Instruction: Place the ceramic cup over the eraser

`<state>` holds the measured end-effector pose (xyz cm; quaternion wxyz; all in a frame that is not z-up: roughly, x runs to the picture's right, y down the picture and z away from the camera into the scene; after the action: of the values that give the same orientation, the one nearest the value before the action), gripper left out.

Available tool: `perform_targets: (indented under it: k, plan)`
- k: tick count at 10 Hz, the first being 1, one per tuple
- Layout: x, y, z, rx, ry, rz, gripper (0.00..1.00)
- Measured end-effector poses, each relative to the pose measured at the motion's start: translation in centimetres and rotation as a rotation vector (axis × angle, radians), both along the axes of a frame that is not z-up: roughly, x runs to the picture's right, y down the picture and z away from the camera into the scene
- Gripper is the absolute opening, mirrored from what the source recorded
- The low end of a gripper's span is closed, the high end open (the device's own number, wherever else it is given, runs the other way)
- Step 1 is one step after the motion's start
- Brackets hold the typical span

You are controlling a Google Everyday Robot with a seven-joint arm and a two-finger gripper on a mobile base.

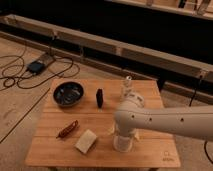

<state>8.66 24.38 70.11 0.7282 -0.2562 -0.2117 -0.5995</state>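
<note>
The white ceramic cup (123,143) stands on the wooden table (155,150) near its front edge, right of centre. My gripper (124,131) hangs straight down from the white arm (165,120) and sits right at the top of the cup. The black eraser (100,97) lies near the middle of the table, behind and to the left of the cup, well apart from it.
A dark round bowl (68,93) is at the back left. A small clear glass (127,89) stands at the back, behind the arm. A reddish-brown elongated thing (67,129) and a beige block (86,141) lie at the front left. Cables lie on the floor to the left.
</note>
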Motion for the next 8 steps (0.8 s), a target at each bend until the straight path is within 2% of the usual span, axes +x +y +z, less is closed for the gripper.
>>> perform_targets:
  k: [2, 6, 8]
  plan:
    - [-0.13, 0.09, 0.17, 0.004, 0.004, -0.012, 0.62]
    - [-0.06, 0.62, -0.1, -0.024, 0.023, -0.021, 0.21]
    - [-0.03, 0.27, -0.47, -0.031, 0.028, -0.017, 0.04]
